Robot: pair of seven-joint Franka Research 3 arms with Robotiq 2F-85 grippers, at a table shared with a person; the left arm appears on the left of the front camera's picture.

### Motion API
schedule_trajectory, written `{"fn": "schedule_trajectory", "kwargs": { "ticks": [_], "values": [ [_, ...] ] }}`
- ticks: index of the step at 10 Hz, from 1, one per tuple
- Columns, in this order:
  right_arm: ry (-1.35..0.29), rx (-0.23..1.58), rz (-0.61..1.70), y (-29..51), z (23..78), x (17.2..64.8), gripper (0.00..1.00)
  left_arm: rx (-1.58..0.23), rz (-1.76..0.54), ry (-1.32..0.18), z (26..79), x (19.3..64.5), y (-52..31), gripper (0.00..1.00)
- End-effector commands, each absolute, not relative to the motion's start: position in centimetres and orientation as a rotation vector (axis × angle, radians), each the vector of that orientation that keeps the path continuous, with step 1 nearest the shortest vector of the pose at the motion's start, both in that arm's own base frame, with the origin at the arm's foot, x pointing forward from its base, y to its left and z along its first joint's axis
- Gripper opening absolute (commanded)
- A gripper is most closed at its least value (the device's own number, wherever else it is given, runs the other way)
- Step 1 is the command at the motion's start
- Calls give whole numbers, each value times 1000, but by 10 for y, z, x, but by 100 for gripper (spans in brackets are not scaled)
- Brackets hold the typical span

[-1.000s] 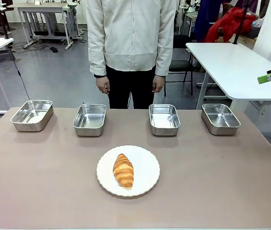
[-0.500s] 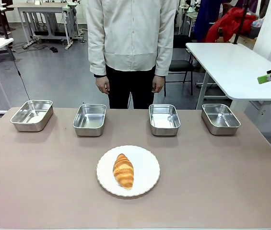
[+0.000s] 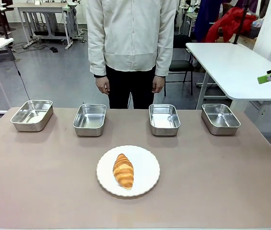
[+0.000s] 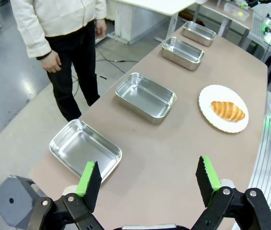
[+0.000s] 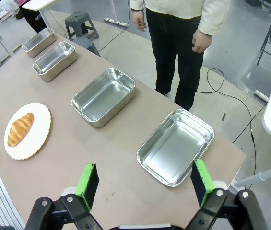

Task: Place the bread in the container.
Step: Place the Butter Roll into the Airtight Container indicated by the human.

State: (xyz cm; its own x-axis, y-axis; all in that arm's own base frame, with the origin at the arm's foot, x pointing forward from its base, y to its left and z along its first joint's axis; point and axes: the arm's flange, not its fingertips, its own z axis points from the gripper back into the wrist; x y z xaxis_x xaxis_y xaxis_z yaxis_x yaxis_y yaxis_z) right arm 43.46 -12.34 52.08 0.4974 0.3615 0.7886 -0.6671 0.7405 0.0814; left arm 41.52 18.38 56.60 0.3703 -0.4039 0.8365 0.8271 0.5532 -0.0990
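The bread (image 3: 123,170), a golden-brown croissant, lies on a round white plate (image 3: 147,163) at the table's near middle. Several identical shiny steel pans stand in a row at the far edge; which one is the container the frames do not tell. All are empty. My left gripper (image 4: 148,179) hangs open high above the table's left end, to the near side of the leftmost pan (image 4: 85,150), far from the bread (image 4: 227,110). My right gripper (image 5: 145,183) is open high above the right end, to the near side of the rightmost pan (image 5: 175,146), with the bread (image 5: 20,129) far off.
A person in a cream jacket (image 3: 130,33) stands at the far side, hands (image 3: 103,85) down at the sides, away from the table. A white table (image 3: 231,67) stands to the right. The brown tabletop (image 3: 39,177) around the plate is bare.
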Motion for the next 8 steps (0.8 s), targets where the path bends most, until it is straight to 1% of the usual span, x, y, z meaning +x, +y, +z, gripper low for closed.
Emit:
{"fn": "schedule_trajectory", "kwargs": {
  "ticks": [1, 8],
  "values": [
    [-850, 414, 645, -123, 522, 435, 100, -572, -860, -875, 567, 413, 185, 100],
    [-850, 414, 645, -123, 522, 435, 100, -572, -860, -875, 567, 413, 185, 100]
  ]
}}
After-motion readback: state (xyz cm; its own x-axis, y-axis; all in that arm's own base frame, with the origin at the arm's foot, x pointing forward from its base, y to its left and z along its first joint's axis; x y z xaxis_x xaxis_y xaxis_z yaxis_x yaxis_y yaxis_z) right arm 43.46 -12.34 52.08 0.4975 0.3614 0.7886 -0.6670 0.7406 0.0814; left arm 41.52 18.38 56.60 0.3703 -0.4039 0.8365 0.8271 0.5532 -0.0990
